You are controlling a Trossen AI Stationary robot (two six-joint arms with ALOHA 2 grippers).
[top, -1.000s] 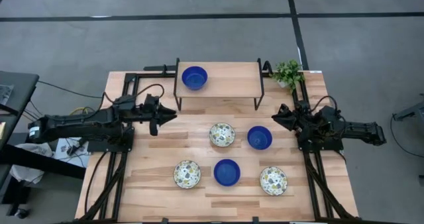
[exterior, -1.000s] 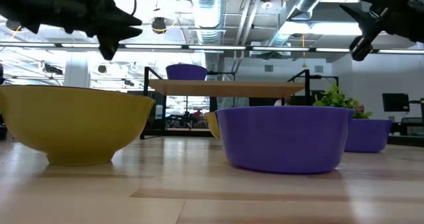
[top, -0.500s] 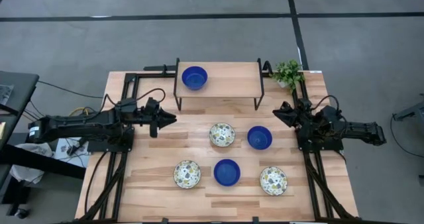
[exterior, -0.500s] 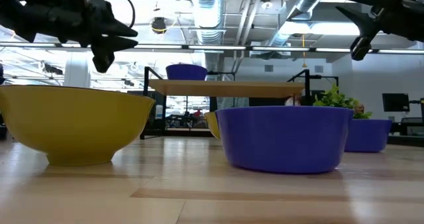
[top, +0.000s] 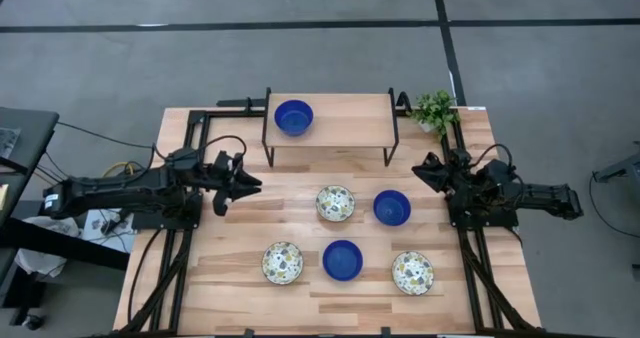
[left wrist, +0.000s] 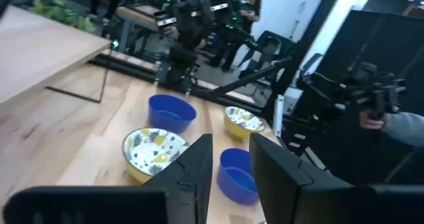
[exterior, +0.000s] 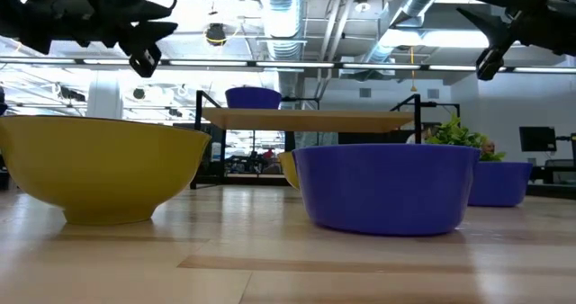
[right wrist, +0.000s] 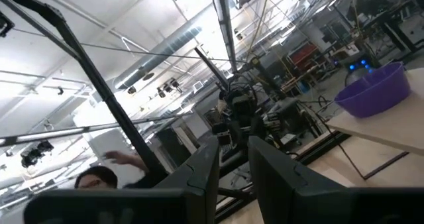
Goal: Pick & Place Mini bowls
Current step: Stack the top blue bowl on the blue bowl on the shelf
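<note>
**Five bowls on the bench, one on the shelf, both arms clear of them**

The left end effector point(top: 243, 184) hangs over the left part of the bench point(top: 250, 228), beside the left leg of the raised shelf point(top: 345, 113). It holds nothing, and in its wrist view its two dark fingers point(left wrist: 195, 168) stand a narrow gap apart, neither pressed together nor widely spread. In the low view it shows at the upper left point(exterior: 144, 57), above the nearest bowl.

One cobalt blue bowl point(top: 294, 117) sits on the left half of the shelf. On the bench below, the front row reads from left to right: a floral bowl point(top: 283, 263), a blue bowl point(top: 343, 260) and a second floral bowl point(top: 413, 273). Behind them, nearer the shelf, a third floral bowl point(top: 335, 203) stands just beside the third blue bowl point(top: 392, 208), the two apart. None of the bowls touches another.

A small green plant point(top: 435, 109) stands at the far right corner of the bench, by the shelf's right leg.

The right end effector point(top: 424, 171) waits at the right edge of the bench, near the blue bowl of the back row but not touching it. It too is empty, with its fingers point(right wrist: 275, 168) a small gap apart.
</note>
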